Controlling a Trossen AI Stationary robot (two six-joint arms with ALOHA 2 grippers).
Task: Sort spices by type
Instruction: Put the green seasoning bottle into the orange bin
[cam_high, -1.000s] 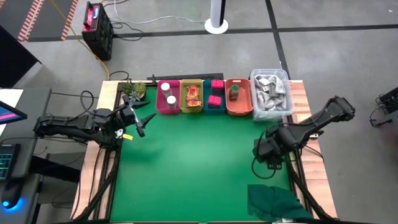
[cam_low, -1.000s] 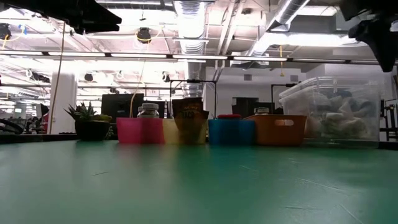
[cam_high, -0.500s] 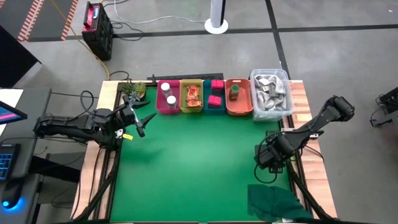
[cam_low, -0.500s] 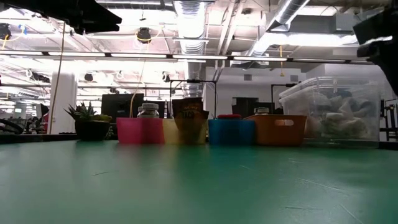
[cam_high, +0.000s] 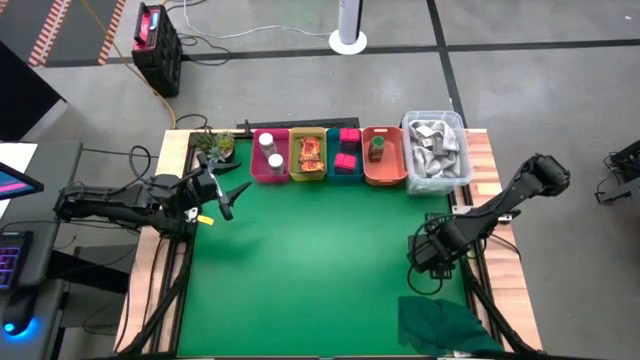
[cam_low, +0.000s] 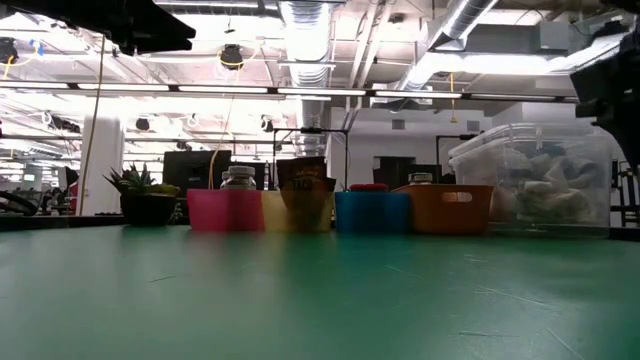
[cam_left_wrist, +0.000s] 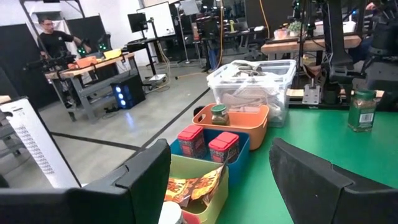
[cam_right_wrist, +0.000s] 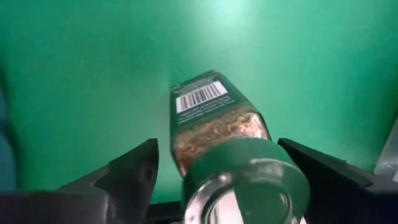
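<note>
Right pincer open, fingers straddling green-lidded jar standing on surface well apart from orange bin. Step: grasping. Next I close on it, carry to orange bin. Left pincer open, waiting.

even bright overhead light on the green mat in the high view, only soft shadows under the arms. low view: ceiling strip lights blow out, near mat soft, bins beyond sharper. left wrist view: own fingers blurred up close, room clear. right wrist view: green-lidded jar lid end out of focus, pale glare patch on mat.
</note>
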